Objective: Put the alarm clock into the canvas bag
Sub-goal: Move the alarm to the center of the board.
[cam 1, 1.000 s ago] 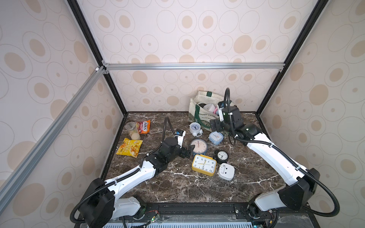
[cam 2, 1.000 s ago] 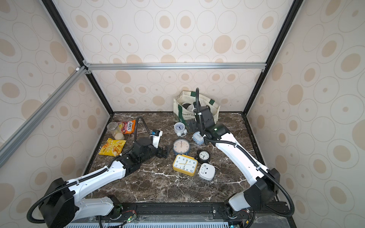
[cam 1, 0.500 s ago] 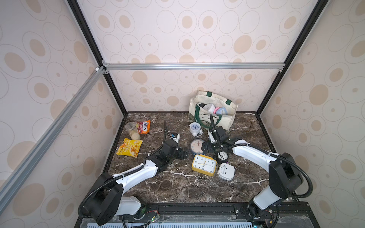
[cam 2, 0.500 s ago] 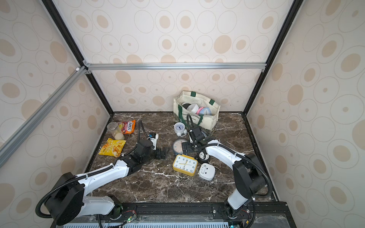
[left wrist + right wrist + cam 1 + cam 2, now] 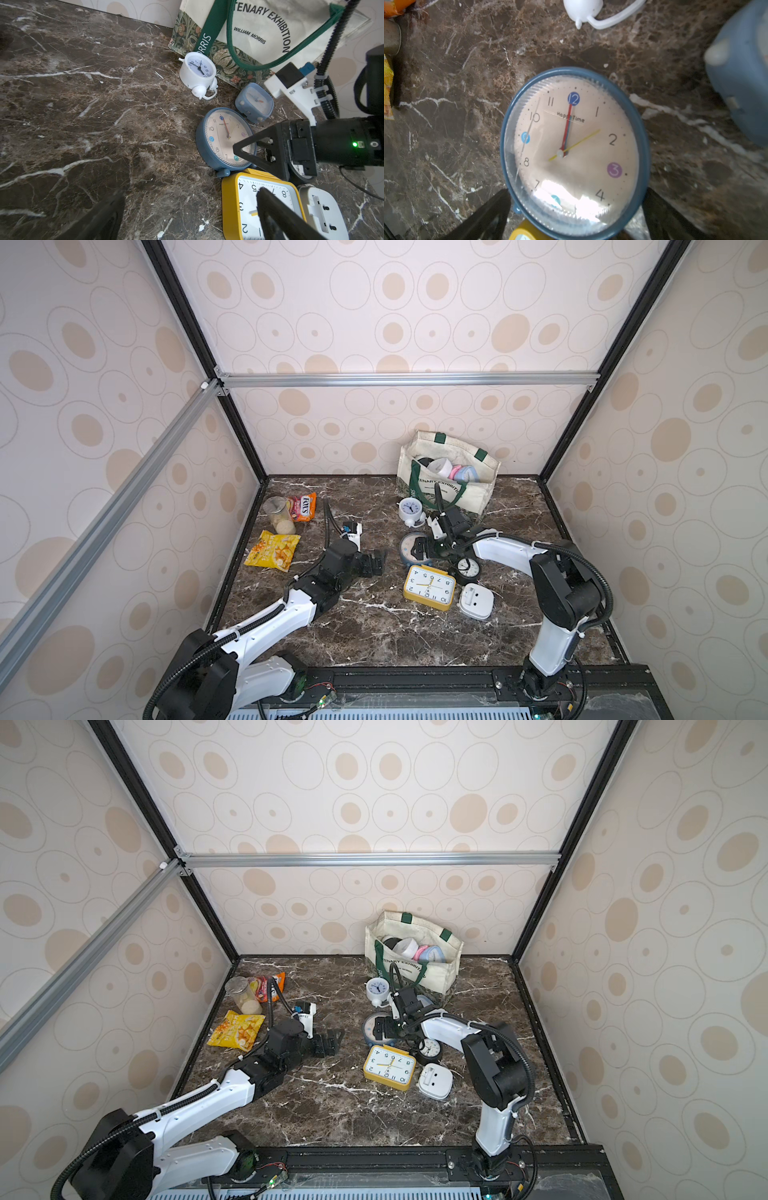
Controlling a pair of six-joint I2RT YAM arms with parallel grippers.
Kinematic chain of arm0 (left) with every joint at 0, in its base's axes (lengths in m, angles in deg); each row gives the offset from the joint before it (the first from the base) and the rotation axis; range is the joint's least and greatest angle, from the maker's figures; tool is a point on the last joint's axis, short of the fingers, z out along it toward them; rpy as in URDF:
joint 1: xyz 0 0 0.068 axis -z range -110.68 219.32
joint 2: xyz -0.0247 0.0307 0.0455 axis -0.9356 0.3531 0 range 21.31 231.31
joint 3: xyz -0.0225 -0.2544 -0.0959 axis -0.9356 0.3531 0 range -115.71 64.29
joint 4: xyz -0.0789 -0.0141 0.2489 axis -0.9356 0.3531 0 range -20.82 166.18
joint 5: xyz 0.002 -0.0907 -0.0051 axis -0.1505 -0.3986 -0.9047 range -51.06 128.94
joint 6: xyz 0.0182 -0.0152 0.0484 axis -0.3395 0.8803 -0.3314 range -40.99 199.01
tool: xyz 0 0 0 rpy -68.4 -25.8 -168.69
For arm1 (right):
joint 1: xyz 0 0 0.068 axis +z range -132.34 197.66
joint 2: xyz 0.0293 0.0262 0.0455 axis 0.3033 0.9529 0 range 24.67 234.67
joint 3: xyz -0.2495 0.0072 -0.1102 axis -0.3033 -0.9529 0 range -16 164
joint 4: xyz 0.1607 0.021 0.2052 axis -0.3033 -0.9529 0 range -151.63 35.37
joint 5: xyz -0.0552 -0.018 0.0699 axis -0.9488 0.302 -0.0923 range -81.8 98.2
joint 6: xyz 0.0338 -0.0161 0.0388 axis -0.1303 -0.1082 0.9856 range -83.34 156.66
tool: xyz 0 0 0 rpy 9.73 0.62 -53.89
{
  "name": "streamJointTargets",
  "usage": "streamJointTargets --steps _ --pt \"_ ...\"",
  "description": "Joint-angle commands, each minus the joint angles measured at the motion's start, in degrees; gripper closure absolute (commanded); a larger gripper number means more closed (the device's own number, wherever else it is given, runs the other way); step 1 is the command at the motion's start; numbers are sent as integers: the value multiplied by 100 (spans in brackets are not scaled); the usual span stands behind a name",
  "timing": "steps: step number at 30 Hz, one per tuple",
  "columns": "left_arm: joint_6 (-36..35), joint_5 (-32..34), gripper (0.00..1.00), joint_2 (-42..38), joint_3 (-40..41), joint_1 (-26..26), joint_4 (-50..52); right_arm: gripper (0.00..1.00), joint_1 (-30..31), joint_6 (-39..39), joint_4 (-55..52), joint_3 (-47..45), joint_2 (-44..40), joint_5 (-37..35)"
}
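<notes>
The round blue alarm clock lies face-up on the bench, near the canvas bag. My right claw is spread wide and empty, one finger on either side of its rim. It looks light, rigid and slick, so I'd pinch across the rim. My left claw gapes empty too.

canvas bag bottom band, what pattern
Dark green floral print with cream and orange flowers, at the base of the canvas bag; clearest in the left wrist view.
</notes>
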State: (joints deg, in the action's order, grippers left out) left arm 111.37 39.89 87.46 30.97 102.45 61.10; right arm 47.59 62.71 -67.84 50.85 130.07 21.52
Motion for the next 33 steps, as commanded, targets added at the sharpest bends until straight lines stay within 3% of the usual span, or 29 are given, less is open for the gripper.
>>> streamJointTargets --steps 1,7,16,20,24,27,30,33 --pt "104 43 2 -111 -93 -61 -52 3 38 109 192 183 113 531" --pt "16 195 2 -84 -201 -131 93 3 477 396 291 45 -4 694" --pt "480 735 2 -246 -223 -328 537 4 1223 986 963 -54 -91 920" --pt "531 859 2 -445 -77 -426 526 4 1320 1071 1439 6 133 1555" --pt "427 671 2 -679 26 -580 457 5 1339 859 1390 -37 -65 1456" --pt "-1 309 2 -662 -120 -657 590 4 1302 468 804 -98 -608 903" --pt "-306 -22 2 -286 -361 -658 908 3 1034 391 437 -259 -1069 788" --pt "-158 -262 2 113 -282 -515 877 3 721 307 339 -488 -1464 819"
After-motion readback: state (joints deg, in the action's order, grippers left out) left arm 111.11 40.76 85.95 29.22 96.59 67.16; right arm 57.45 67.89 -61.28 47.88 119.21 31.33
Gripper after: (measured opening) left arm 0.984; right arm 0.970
